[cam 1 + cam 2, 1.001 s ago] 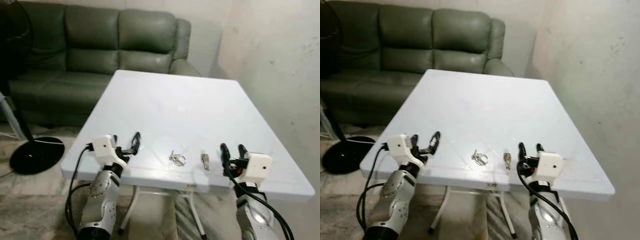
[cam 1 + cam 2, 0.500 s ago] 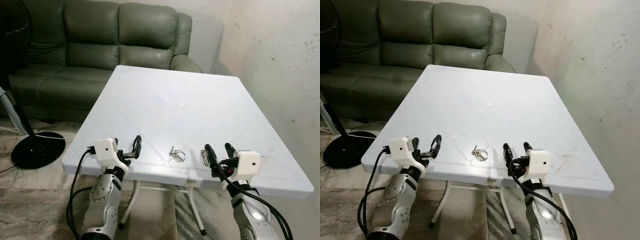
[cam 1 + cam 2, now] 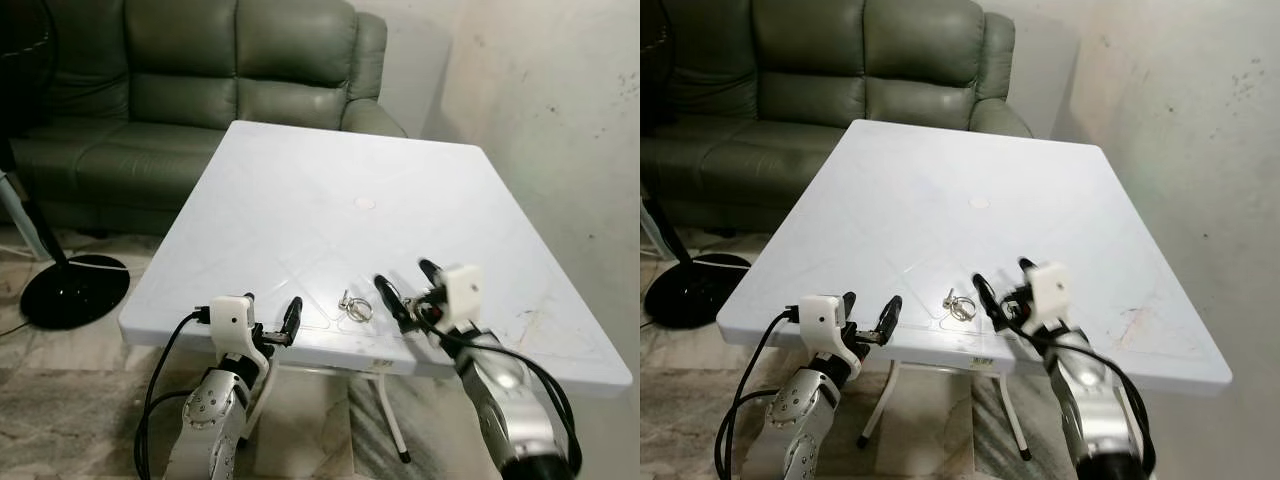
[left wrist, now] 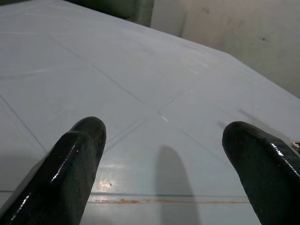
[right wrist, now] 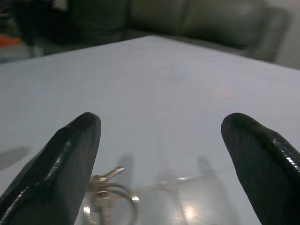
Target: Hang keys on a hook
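- Left eye view: white bench point(image 3: 300, 190) w/ green leather sofa point(image 3: 200, 70) behind it, bare wall on robot's right, black fan base point(image 3: 72, 290) on floor at robot's left.
- Keys point(image 3: 353, 306) on a metal ring lie on the bench near its front edge, roughly mid-width. Small round mark point(image 3: 365, 203) further back on the bench top.
- Right claw point(image 3: 408, 284) sits over the bench just right of the keys, fingers apart, not touching them. Left claw point(image 3: 270, 318) at the front edge, left of the keys, fingers apart, holding nothing.
- Right eye view: same layout; keys point(image 3: 959, 303) lie between left claw point(image 3: 871, 316) and right claw point(image 3: 1002, 283), closer to the right one. Reddish scuff point(image 3: 1140, 322) on the bench nr the right front corner.
- Left wrist view: two black fingers point(image 4: 77, 159) spread wide over the bench point(image 4: 140, 70); thin rusty line along the surface nr the fingertips.
- Right wrist view: black fingers point(image 5: 70, 154) wide apart, key ring point(image 5: 110, 199) on the bench close to one finger, blurred; sofa point(image 5: 197, 18) in bkgd.
- No readable writing or brand on anything.
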Robot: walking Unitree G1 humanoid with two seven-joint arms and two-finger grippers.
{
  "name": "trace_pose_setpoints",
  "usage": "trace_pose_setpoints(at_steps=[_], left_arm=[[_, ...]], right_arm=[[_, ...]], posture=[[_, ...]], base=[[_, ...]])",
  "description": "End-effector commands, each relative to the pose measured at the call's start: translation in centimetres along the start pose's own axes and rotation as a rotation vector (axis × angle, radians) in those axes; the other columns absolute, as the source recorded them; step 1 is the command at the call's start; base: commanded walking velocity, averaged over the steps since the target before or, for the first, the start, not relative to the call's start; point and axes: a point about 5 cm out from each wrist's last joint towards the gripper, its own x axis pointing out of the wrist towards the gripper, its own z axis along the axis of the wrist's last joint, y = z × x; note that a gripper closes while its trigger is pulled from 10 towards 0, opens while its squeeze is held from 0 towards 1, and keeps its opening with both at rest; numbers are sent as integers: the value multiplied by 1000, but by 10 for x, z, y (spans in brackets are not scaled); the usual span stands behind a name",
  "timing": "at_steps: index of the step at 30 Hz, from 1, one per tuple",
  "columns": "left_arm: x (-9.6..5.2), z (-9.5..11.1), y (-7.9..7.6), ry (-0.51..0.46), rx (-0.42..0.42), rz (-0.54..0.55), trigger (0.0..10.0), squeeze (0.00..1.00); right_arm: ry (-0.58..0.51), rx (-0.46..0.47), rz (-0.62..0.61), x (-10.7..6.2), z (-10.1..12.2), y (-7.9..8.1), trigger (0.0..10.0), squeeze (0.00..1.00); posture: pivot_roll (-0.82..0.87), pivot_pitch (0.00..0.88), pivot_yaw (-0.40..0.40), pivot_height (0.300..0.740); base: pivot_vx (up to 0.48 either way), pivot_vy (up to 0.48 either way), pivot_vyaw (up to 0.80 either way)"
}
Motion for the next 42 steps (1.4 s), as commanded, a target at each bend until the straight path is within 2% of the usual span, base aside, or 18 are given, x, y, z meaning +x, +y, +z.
trace_pose_setpoints(at_steps=[1,4,12,17,21,22,23,24,25,27,28,30,42], left_arm=[[0,1,-16,-2,-15,-46,10000,0],[-2,2,-19,-3,-14,-57,10000,0],[-10,7,-23,-5,-15,-47,10000,0],[-12,8,-25,-6,-20,-41,10000,0],[-14,9,-27,-4,-32,-28,10000,0],[-15,9,-27,-5,-35,-26,10000,0],[-16,9,-27,-5,-41,-19,10000,0],[-16,9,-27,-5,-42,-18,10000,0],[-16,10,-28,-5,-42,-17,10000,0],[-18,9,-27,-2,-47,-7,10000,0],[-19,9,-27,0,-47,-3,10000,0],[-20,10,-26,0,-48,3,10000,0],[-22,11,-27,4,-57,20,10000,0]], right_arm=[[40,1,30,6,-3,0,10000,0],[48,-20,65,11,-2,2,10000,0],[132,-49,271,26,-2,9,10000,0],[157,-52,311,27,-2,7,10000,0],[190,-20,352,30,-2,5,10000,0],[192,-23,364,30,-2,5,8549,0],[197,-37,376,31,-1,4,8000,0],[199,-42,378,31,-1,3,8000,0],[199,-49,375,31,-1,3,8980,0],[204,-53,378,31,-1,1,8863,0],[205,-50,382,31,0,0,8157,0],[205,-47,388,32,0,-1,0,0],[198,-48,422,35,4,-2,0,0]], posture=[[46,88,-102,740],[52,92,-104,740],[72,115,-130,740],[74,125,-142,740],[75,140,-149,740],[77,147,-153,740],[78,156,-156,740],[78,156,-156,740],[78,162,-159,740],[80,168,-161,740],[81,174,-163,740],[81,174,-163,740],[82,193,-172,740]], base=[[0,0,0],[0,0,0],[0,0,0],[0,0,0],[0,0,0],[0,0,0],[0,0,0],[0,0,0],[0,0,0],[0,0,0],[0,0,0],[0,0,0],[0,0,0]])
